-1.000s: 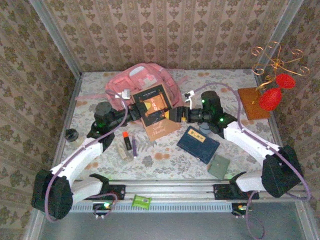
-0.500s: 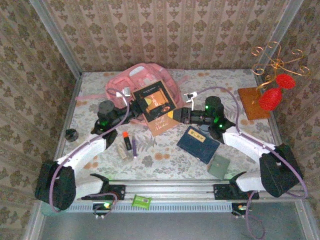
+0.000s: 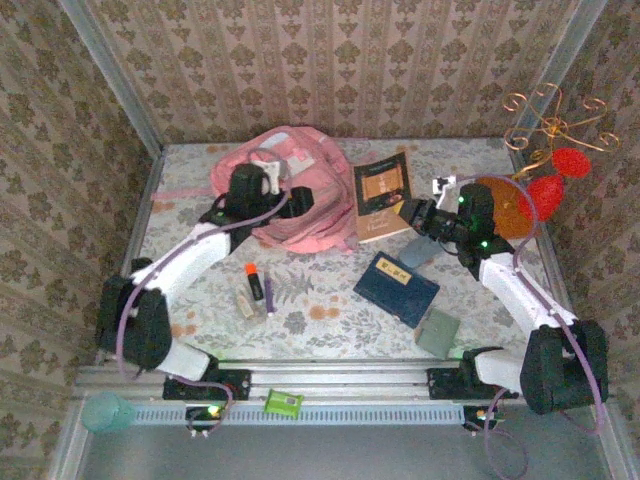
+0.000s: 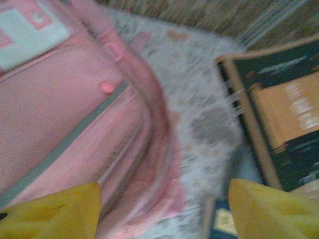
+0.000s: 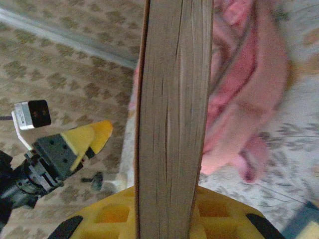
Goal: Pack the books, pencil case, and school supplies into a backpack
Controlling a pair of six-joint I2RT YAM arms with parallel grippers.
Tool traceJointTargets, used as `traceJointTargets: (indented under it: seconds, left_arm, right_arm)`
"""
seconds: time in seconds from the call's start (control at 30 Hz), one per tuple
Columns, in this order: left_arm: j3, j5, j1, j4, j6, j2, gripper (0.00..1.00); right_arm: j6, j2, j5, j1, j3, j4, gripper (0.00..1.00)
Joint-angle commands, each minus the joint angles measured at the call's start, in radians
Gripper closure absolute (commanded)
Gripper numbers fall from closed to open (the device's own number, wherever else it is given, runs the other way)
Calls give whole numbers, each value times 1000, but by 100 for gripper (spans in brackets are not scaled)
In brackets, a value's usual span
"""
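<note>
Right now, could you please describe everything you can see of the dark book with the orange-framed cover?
The dark book is a paperback with a blackish cover, an orange-framed picture, a tan lower band and pale brownish page edges. The right arm's yellow fingers clamp its near edge, holding it closed just to the right of the pink backpack. Whether book and backpack touch is unclear.
</note>
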Motion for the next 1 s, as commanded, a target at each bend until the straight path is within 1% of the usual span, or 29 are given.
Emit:
traceJointTargets:
  seconds: [0.0,0.07,0.17,0.27,0.4,0.6,0.63,0.73,0.77,0.87,0.97]
  left_arm:
    - [94,-129,-61,-240,311,123,30]
    - [159,-168,-99,-283,402,199,29]
    - [280,-232,-117,-387,456,319,30]
    - [357,-214,-122,-436,473,396,35]
    - [381,-204,-121,-425,456,422,49]
    - [431,-166,-115,-449,469,465,76]
    - [441,-169,-115,-458,473,470,82]
    - [457,-143,-108,-466,487,453,98]
    - [461,-135,-105,-468,495,439,100]
    - [475,-98,-84,-466,528,361,100]
    - [461,-9,-45,-439,548,263,100]
  right_arm:
    - [-99,-42,3,-1,68,-113,100]
    - [-131,-51,21,-6,74,-153,100]
    - [-140,-58,15,-14,66,-160,100]
    - [-132,-52,-10,-26,56,-155,100]
    - [-131,-65,-21,-45,38,-157,100]
    - [-126,-85,-32,-46,7,-155,100]
    - [-123,-90,-32,-46,1,-155,100]
    - [-121,-96,-42,-46,-8,-162,100]
    - [-121,-95,-53,-45,-8,-166,100]
    - [-127,-89,-88,-38,1,-196,100]
    - [-113,-76,-106,5,1,-202,100]
